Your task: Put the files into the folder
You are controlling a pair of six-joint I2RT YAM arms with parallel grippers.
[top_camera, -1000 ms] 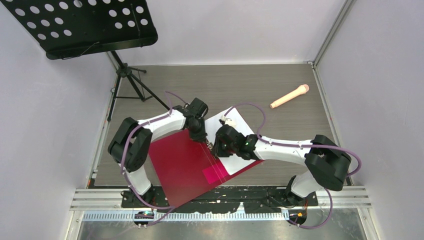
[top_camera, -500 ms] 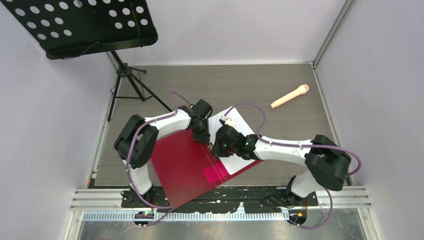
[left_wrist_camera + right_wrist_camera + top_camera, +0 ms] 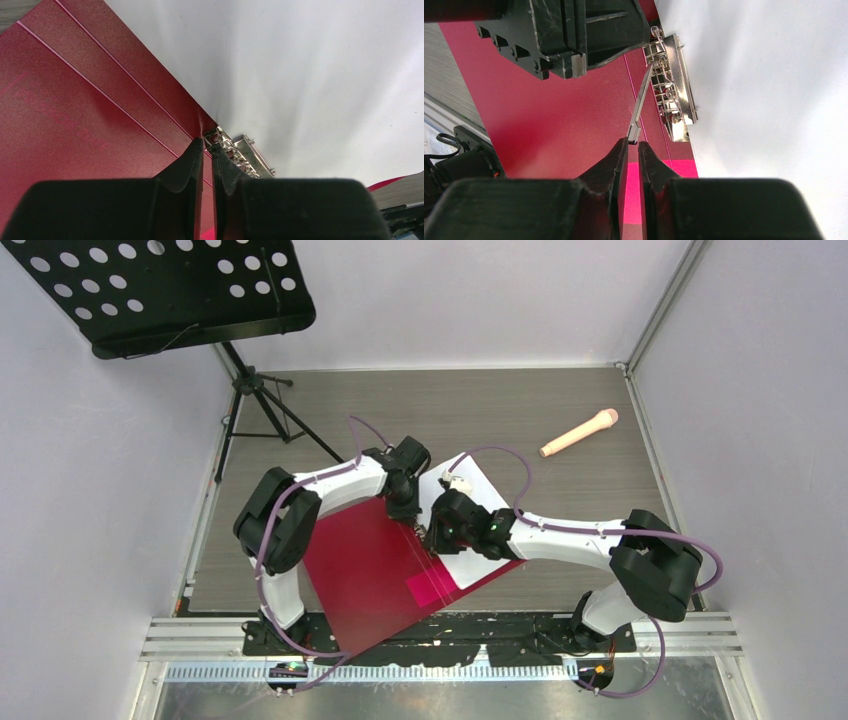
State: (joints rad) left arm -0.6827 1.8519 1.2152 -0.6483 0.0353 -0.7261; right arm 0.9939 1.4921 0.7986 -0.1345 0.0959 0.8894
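Observation:
The dark-red folder (image 3: 360, 570) lies open on the table, with the white files (image 3: 478, 495) on its right half. Its metal spine clip (image 3: 674, 90) sits at the paper's edge, and the clip's thin lever (image 3: 641, 107) stands raised. My right gripper (image 3: 633, 143) is slightly open at the lever's tip. My left gripper (image 3: 207, 142) is shut, its tips at the far end of the clip (image 3: 245, 155) on the folder's spine. In the top view the left gripper (image 3: 405, 515) and the right gripper (image 3: 430, 537) are close together over the spine.
A pink patch (image 3: 432, 585) shows inside the folder near the front. A beige microphone (image 3: 580, 433) lies at the back right. A black music stand (image 3: 170, 290) on a tripod (image 3: 265, 405) stands at the back left. The folder's front corner overhangs the table's near edge.
My left arm's elbow and wrist have shifted a little to the right, while its gripper stays at the clip. The right arm and the folder have not moved.

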